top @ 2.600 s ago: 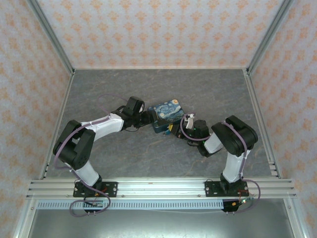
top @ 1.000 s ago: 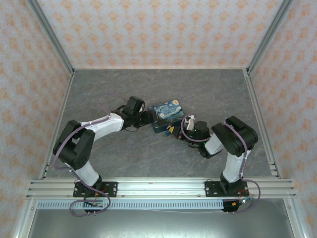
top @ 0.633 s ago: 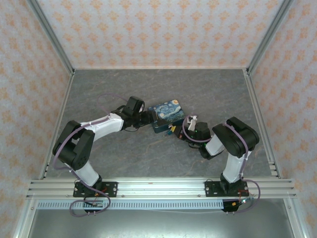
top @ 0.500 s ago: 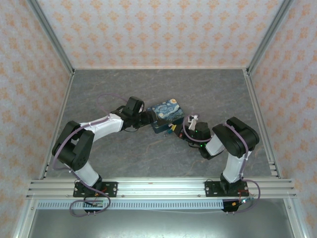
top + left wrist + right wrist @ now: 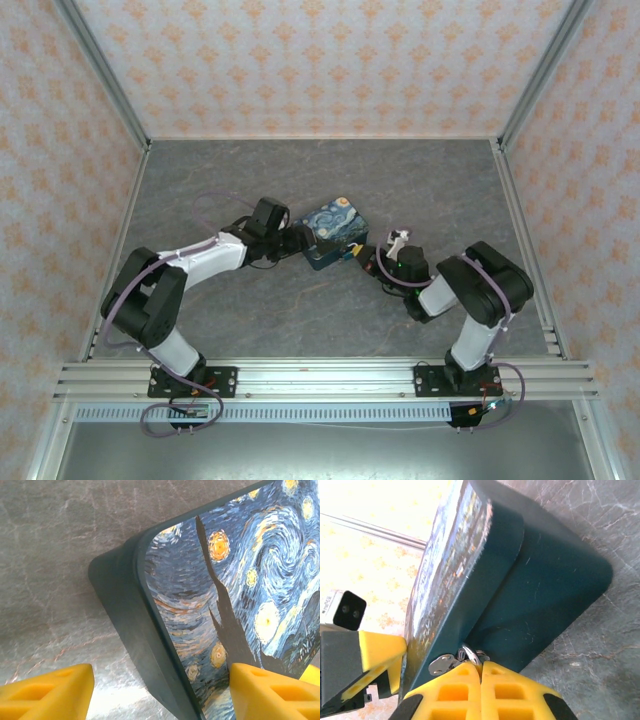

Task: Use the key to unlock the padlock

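- The padlock point(image 5: 467, 656) shows as a bit of silvery metal at the lid seam of the starry-print box point(image 5: 530, 580). It sits on the box's near right side, mid-counter point(image 5: 250, 180).
- The right claw point(image 5: 481, 669) has its fingers together, with the tips touching that metal. We cannot tell whether the key is pinched between them.
- The left claw point(image 5: 161, 675) stands apart, straddling the box's opposite corner.
- We judge the right arm the nearer one, since the lock lies dead ahead of its tips. The lock's long axis is hidden.
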